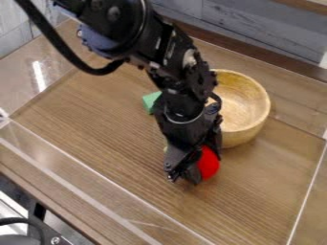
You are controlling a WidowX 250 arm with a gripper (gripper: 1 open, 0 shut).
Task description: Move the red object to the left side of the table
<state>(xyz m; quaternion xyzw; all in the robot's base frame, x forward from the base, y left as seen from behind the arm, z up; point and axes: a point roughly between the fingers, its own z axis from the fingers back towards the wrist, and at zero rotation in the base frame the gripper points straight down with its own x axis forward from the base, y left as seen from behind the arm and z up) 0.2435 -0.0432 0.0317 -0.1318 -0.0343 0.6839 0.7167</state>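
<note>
The toy fruit (207,165) sits on the table (90,134) toward its right side, just in front of the wooden bowl (243,110) and close to its near wall. The gripper (192,170) is down over it, pointing steeply at the tabletop, with the dark fingers (181,168) standing on either side of the red body. From here I cannot tell whether the jaws are pinching it or only framing it — the arm hides the contact.

By my guess the fruit is light, hollow plastic: hard, glossy and rounded, so likely to be slippery and inclined to roll or squirt out sideways if squeezed off-centre. The safest hold looks to be across its widest part, low on the body, not up at the green top, which I can barely make out behind the fingers. It does not look fragile, so a firm squeeze should do no harm.

The table is brown wood-grain with a smooth, faintly shiny finish, edged by a low clear wall (52,158) that catches the light. The bowl is pale turned wood, matte, with thick rounded sides. Behind the arm lies a green block (152,100) — flat-faced with square corners, mostly hidden. The arm itself is black and jointed, with a blue part near its upper end.
</note>
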